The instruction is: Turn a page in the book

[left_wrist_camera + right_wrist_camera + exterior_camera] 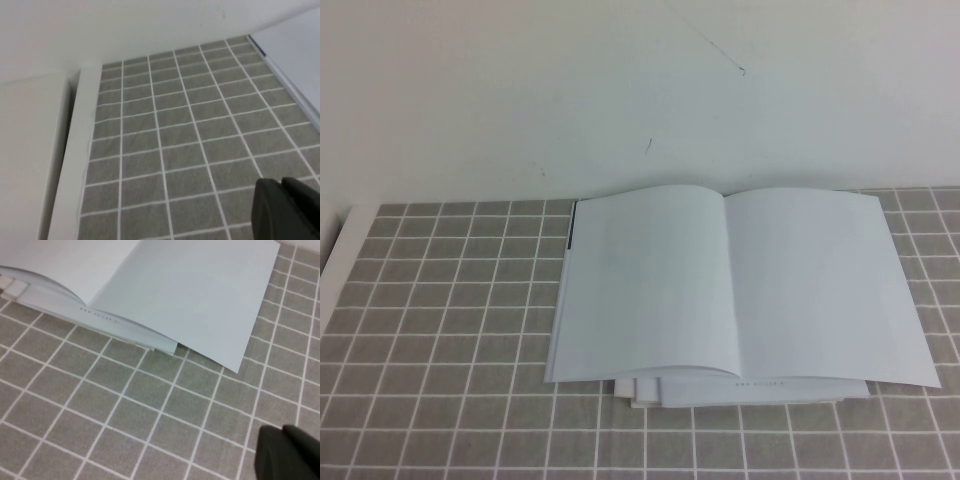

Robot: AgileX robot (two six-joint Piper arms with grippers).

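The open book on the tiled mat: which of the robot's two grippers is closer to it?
Right, probably. The right gripper hovers over tiles just off the book's near right corner. The left gripper hangs over tiles to the book's left, seemingly farther away.

Open counter [450,330] at 9 and 6 o'clock of book [730,290]. Wall [620,90] blocks 12. Left claw [285,210], right claw [287,455] over bare counter.

A: What shows of the left gripper [287,210]?
B: A matte black, rounded block with one seam.
A: And the right gripper [290,452]?
B: The same: smooth black casing, no markings, screws or cables visible.
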